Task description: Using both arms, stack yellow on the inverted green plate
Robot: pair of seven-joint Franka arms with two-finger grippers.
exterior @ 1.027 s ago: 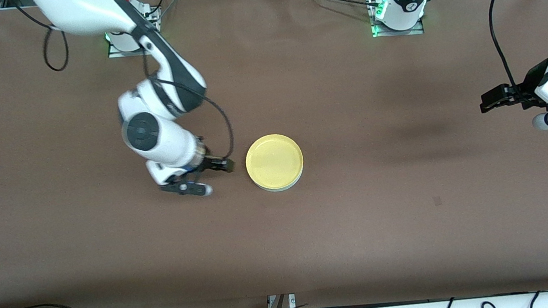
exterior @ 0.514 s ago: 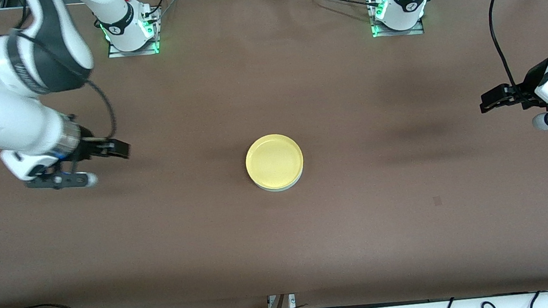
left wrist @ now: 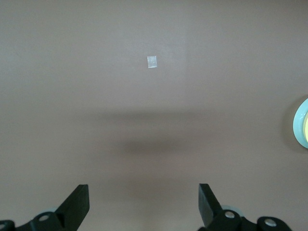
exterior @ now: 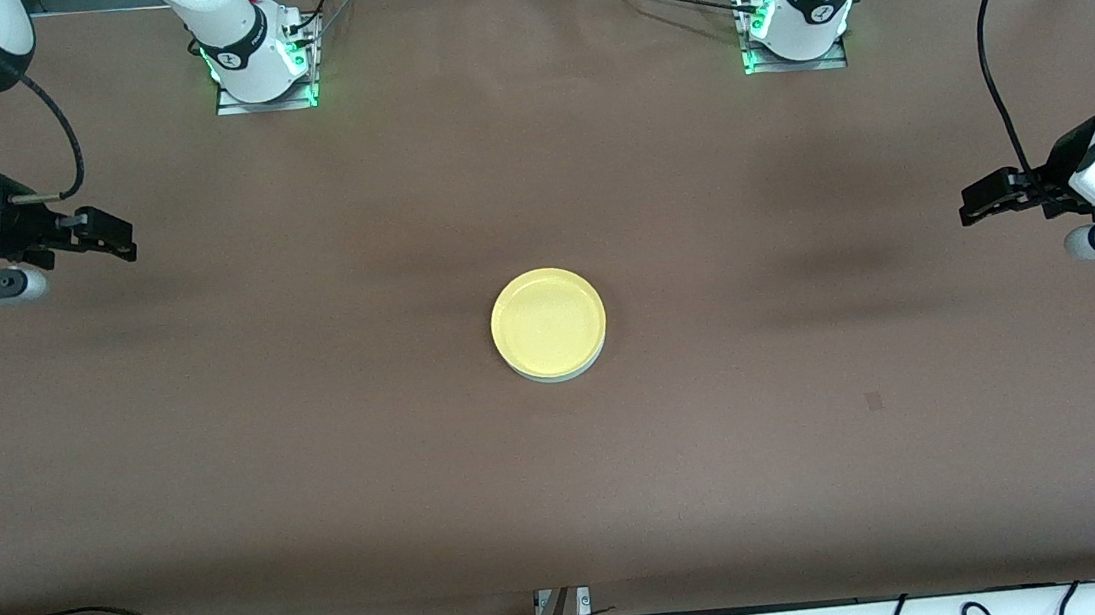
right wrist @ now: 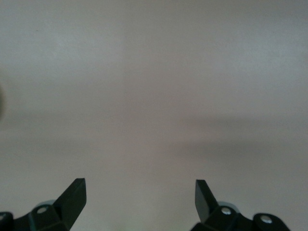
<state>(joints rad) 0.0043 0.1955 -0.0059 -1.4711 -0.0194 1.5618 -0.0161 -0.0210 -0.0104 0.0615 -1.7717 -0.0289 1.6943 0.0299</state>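
Brown table [exterior: 322, 470]: we see round bright yellow plastic plate [exterior: 548, 319] stacked on pale mint-green plate [exterior: 564, 374]. Left gripper [exterior: 975, 204], right gripper [exterior: 114, 239] at table ends, jaws apart, empty. Left wrist view alone shows small white tape square [left wrist: 152, 62].

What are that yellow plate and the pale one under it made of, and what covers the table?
The round bright yellow plate looks like moulded plastic: even colour, soft sheen, a smooth thin rim. The pale mint-green plate beneath it shows only an edge, with a similar look, so probably plastic too. The brown table cover seems a matte paper or fabric sheet, dull and without glare; I cannot tell which.
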